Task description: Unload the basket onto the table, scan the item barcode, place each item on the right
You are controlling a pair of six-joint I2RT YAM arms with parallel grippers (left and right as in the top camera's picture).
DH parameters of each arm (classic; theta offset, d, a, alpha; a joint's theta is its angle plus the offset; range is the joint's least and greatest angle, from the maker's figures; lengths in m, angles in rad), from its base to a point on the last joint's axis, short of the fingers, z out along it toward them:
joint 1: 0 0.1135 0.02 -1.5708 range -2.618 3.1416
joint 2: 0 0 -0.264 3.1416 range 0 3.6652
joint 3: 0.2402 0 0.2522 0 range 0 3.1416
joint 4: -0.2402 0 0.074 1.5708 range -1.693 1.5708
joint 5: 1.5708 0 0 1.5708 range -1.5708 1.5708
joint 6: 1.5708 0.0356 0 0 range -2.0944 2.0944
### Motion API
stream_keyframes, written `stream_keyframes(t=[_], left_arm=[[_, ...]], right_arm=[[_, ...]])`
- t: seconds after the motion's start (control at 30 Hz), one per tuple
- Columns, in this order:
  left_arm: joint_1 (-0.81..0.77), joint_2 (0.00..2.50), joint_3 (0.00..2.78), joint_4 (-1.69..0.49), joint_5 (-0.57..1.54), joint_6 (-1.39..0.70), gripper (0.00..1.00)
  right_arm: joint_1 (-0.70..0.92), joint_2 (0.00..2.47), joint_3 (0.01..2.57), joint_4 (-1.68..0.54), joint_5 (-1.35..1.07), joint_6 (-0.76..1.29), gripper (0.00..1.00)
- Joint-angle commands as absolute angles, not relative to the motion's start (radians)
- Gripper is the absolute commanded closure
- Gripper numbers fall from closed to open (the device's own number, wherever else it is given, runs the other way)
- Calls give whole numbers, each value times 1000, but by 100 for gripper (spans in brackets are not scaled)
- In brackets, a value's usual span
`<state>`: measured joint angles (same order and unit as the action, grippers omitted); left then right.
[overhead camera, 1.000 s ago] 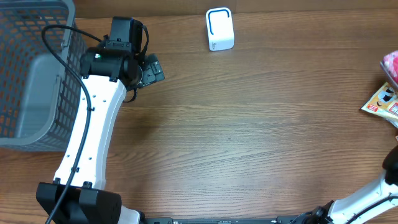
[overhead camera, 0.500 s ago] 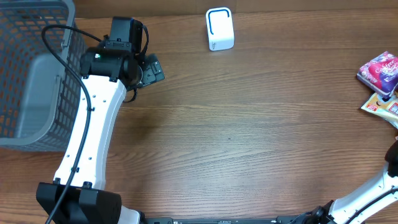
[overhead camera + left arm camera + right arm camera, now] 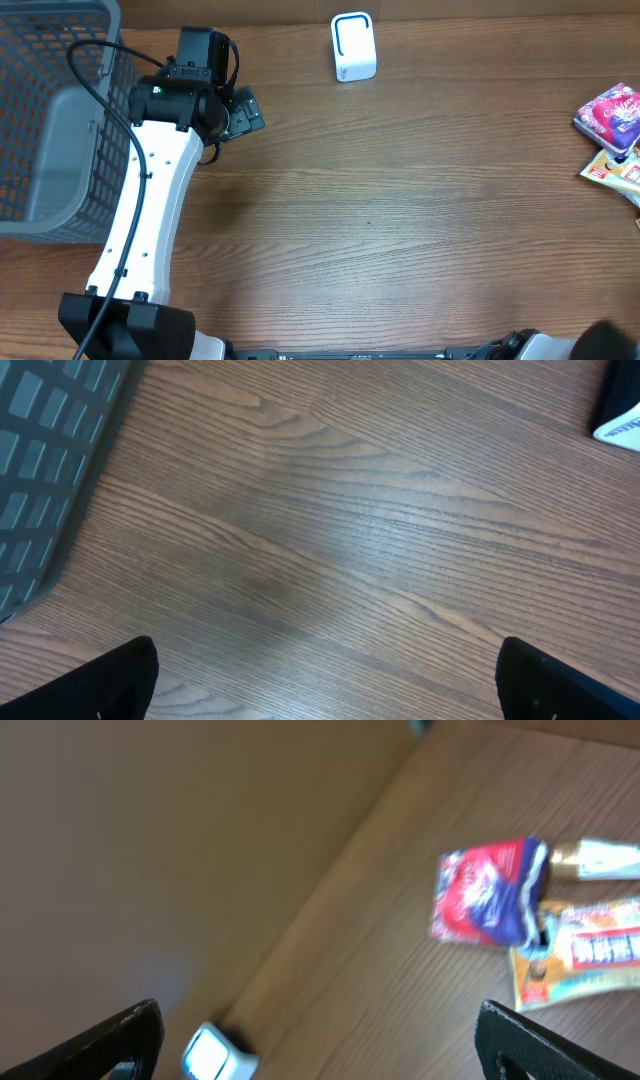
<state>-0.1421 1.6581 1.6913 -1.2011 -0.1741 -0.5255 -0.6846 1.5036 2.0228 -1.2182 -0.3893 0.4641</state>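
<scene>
Obs., from the near edge outward.

- Right arm (image 3: 600, 335): only a dark sliver showed at the near right corner in the overhead view. Its wrist view was blurred. The right jaws stood wide apart, with the dark fingertips (image 3: 110, 1040) at the two lower corners of the view. Nothing was between them.
- Left arm (image 3: 150, 210): the white link ran from the near left edge up toward the far left, with its wrist just beside the grey mesh basket (image 3: 50, 230). The left jaws were spread fully, fingertips (image 3: 100, 685) well apart, holding nothing. Bare wood-grain surface (image 3: 400, 220) lay below them.
- Pink-and-purple packet (image 3: 608, 110): lay flat on the surface at the right edge, apart from both arms and gripped by neither.
- Orange packet (image 3: 615, 167): lay just beside the pink-and-purple one, on its near side, partly cut off by the frame. Could not tell whether the two touched.
- Scanner (image 3: 353, 47): a small white box with a blue-ringed face, standing at the far edge near the middle, well apart from both packets and the basket.
- A dark object with a white patch showed at the top right corner of the left wrist view. Could not identify it.
</scene>
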Motion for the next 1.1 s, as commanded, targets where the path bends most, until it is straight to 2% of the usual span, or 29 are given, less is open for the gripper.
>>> stream_keyframes(t=[0.0,0.2,0.47,0.7,1.07], left_arm=[[-138,1664,1696,-1200,-191,-546,0],[-138,1664,1696,-1200,-191,-546,0],[-138,1664,1696,-1200,-191,-546,0],[-138,1664,1696,-1200,-191,-546,0],[-138,1664,1696,-1200,-191,-546,0]], right_arm=[[-673,1413,2022,-1344,-450,390,0],[-660,1198,1938,-1568,-450,226,0],[-660,901,1543,-1513,-450,287,0],[-660,885,1410,-1605,-447,295,0],[-660,907,1399,-1604,-447,295,0]])
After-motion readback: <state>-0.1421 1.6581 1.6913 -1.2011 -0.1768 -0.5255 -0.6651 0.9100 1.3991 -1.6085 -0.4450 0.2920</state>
